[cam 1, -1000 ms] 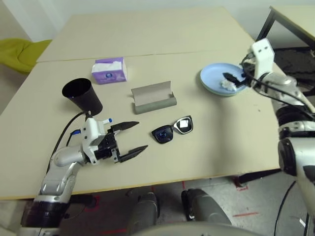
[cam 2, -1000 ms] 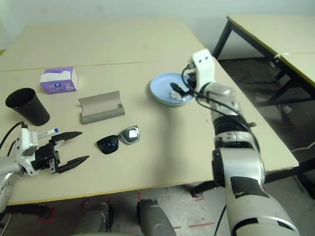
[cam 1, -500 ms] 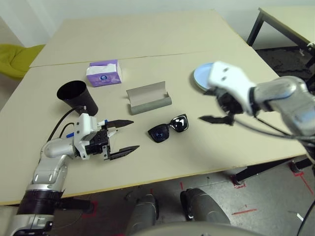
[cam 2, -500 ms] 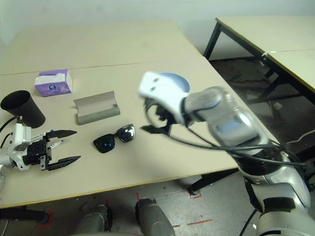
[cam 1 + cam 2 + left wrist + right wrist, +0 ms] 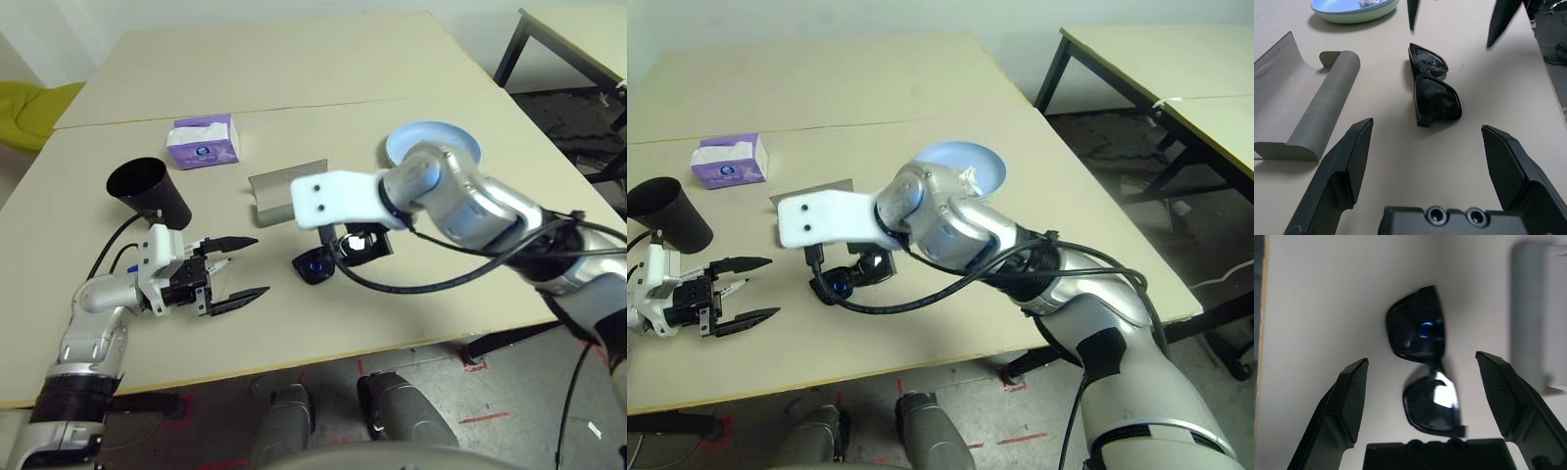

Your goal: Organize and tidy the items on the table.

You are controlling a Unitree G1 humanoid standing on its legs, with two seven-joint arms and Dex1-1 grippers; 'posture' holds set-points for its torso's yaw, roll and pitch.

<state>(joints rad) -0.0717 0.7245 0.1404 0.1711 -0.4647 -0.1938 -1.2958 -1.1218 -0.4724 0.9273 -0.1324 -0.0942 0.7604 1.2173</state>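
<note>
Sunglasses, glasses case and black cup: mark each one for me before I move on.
sunglasses (image 5: 1436,100): left wrist view, on the nearer lens.
glasses case (image 5: 1322,108): left wrist view, on the rolled front edge.
black cup (image 5: 157,193): left eye view, on the side wall.

Beige worktop (image 5: 294,59) with seam across. On it: black cup (image 5: 149,190), purple tissue box (image 5: 202,142), open grey glasses case (image 5: 1308,107), black sunglasses (image 5: 1433,88), stacked blue and green plates (image 5: 972,166).
</note>
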